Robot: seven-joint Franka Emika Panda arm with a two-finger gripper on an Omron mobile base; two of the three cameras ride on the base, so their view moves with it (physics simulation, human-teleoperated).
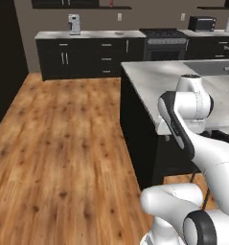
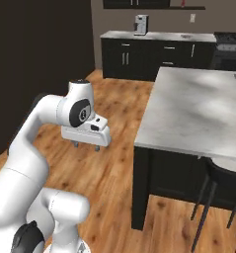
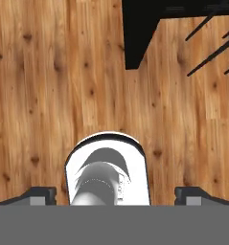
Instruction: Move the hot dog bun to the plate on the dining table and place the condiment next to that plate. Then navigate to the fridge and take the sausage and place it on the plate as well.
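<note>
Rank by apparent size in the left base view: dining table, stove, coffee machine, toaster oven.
1. dining table, nearest, so partly inflated
2. stove
3. toaster oven
4. coffee machine, close to the toaster oven in size; that order is unsure

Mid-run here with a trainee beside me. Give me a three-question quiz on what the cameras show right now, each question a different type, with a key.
1. True or false: the pincer is holding a red bottle.
2. Multiple choice: what lies directly under the pincer? A) the marble top of the dining table B) the wooden floor C) the steel sink
3. Fill in: on the far wall counter stands a small pale ____.

Key
1. False. In the hand view the fingertips stand wide apart with nothing between them.
2. B. The pincer hangs over the floor, off to the side of the dining table.
3. Appliance; it looks like a coffee machine, though it is too small to be sure.
</note>
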